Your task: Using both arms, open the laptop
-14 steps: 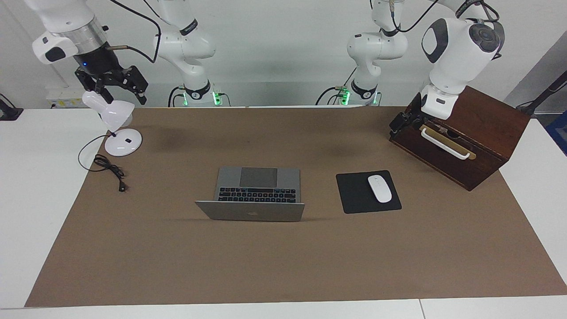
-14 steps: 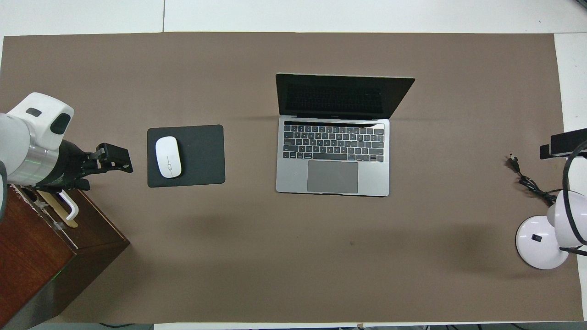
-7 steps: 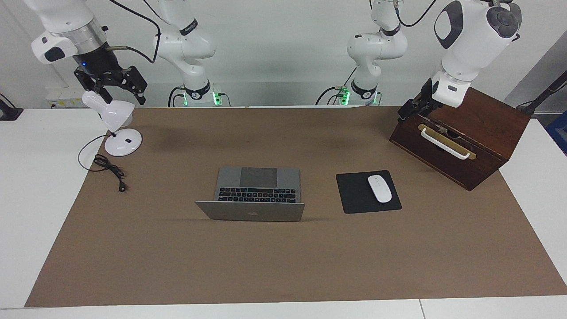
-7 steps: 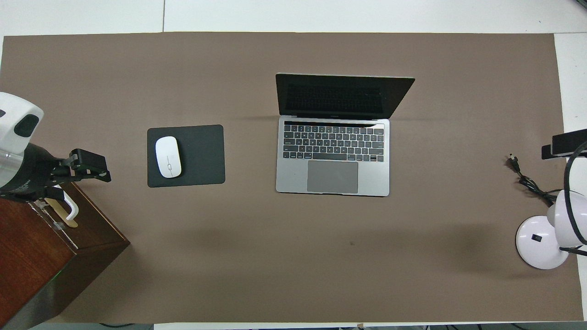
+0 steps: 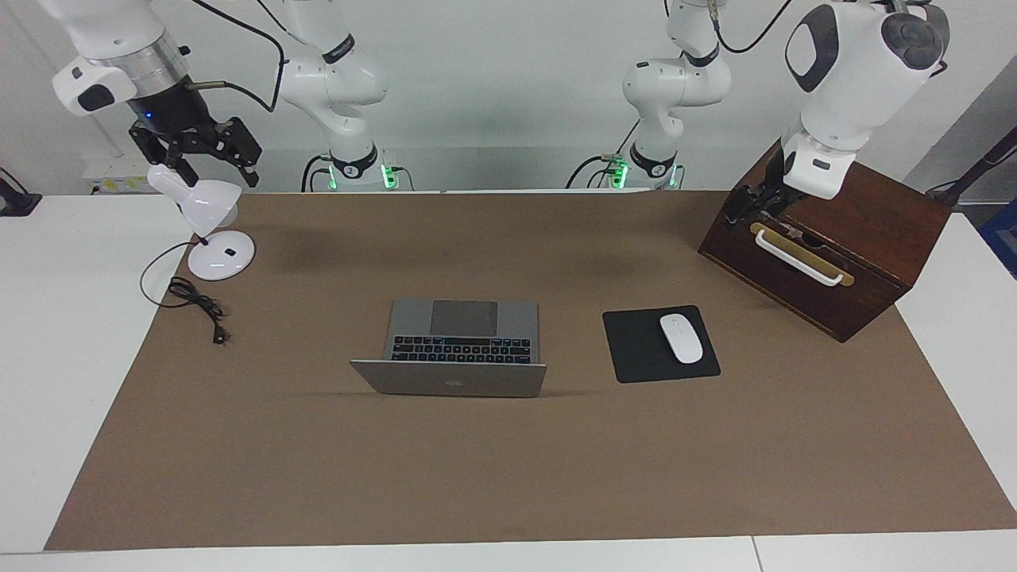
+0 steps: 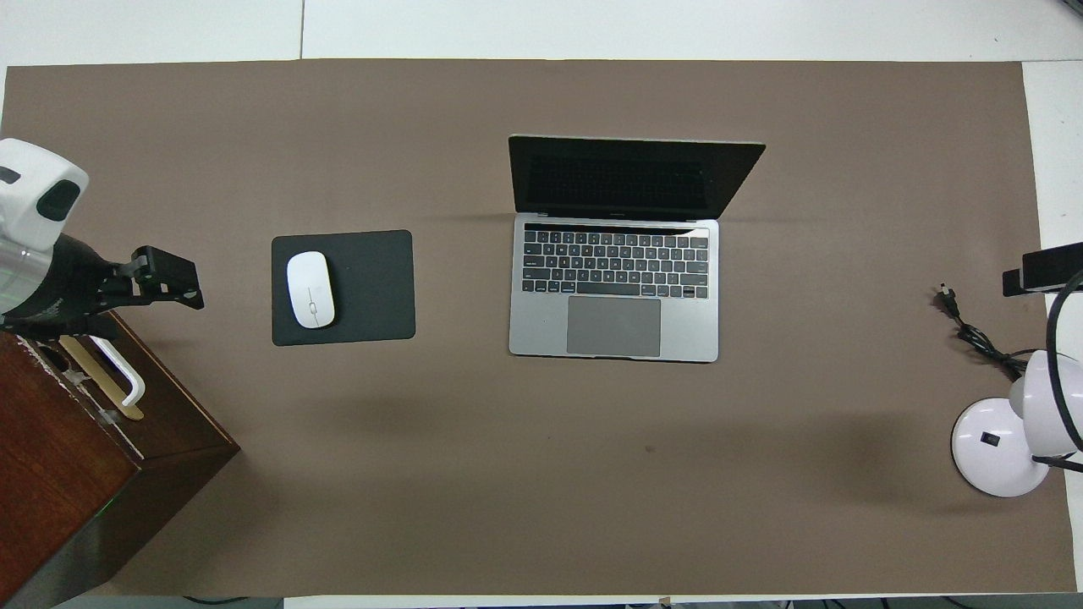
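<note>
The silver-grey laptop (image 5: pixel 462 334) stands open mid-table, its lid raised and the dark screen (image 6: pixel 626 173) toward the robots, with black keys and a grey trackpad showing. My left gripper (image 5: pixel 739 208) hangs over the upper edge of the wooden box, apart from the laptop; it also shows in the overhead view (image 6: pixel 173 281). My right gripper (image 5: pixel 218 176) is open and empty over the white desk lamp's head, toward the right arm's end of the table. Only its edge shows in the overhead view (image 6: pixel 1041 269).
A dark wooden box (image 5: pixel 842 262) with a white handle stands at the left arm's end. A white mouse (image 5: pixel 681 338) lies on a black mouse pad (image 5: pixel 636 349) beside the laptop. A white desk lamp (image 5: pixel 216 246) and its black cable (image 5: pixel 199 306) are at the right arm's end.
My left arm has risen and drawn back over the wooden box, its gripper moving away from the mouse pad. The right gripper has hardly moved. The laptop has not moved.
</note>
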Tool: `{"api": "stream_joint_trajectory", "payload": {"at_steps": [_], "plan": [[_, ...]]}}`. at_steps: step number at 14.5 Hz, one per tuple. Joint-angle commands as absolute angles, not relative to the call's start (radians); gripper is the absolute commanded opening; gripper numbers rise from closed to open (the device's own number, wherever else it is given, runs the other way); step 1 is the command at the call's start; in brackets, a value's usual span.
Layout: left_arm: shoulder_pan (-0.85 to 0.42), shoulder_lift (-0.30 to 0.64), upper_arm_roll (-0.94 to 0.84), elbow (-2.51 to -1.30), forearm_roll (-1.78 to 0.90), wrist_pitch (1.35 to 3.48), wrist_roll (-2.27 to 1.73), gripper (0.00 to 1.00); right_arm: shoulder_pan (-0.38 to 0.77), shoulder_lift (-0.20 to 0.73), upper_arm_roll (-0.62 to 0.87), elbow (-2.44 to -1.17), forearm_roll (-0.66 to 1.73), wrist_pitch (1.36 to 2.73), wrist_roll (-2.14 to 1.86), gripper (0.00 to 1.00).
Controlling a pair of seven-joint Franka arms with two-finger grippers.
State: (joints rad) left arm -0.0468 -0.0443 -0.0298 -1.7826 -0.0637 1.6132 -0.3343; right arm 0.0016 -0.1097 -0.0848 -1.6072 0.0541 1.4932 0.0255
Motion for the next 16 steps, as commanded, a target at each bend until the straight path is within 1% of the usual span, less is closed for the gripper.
{"api": "stream_joint_trajectory", "payload": {"at_steps": [1, 4, 7, 10, 16], "plan": [[-0.058, -0.006, -0.026, -1.739, -0.048, 1.615, -0.327, 1.0, -0.012, -0.121, -0.08, -1.628, 0.028, 1.499, -0.011, 1.0], [-0.06, -0.011, -0.025, -1.756, -0.048, 1.601, -0.325, 1.0, -0.014, -0.124, -0.08, -1.635, -0.017, 1.502, -0.014, 1.0], [-0.06, -0.006, -0.021, -1.746, -0.048, 1.6, -0.325, 1.0, -0.014, -0.127, -0.081, -1.644, -0.032, 1.502, -0.037, 1.0], [-0.06, 0.002, -0.023, -1.704, -0.046, 1.559, -0.325, 1.0, -0.014, -0.138, -0.081, -1.661, -0.051, 1.502, -0.038, 1.0], [-0.067, 0.002, -0.032, -1.694, -0.046, 1.531, -0.324, 1.0, -0.014, -0.138, -0.08, -1.663, -0.051, 1.5, -0.041, 1.0]]}}
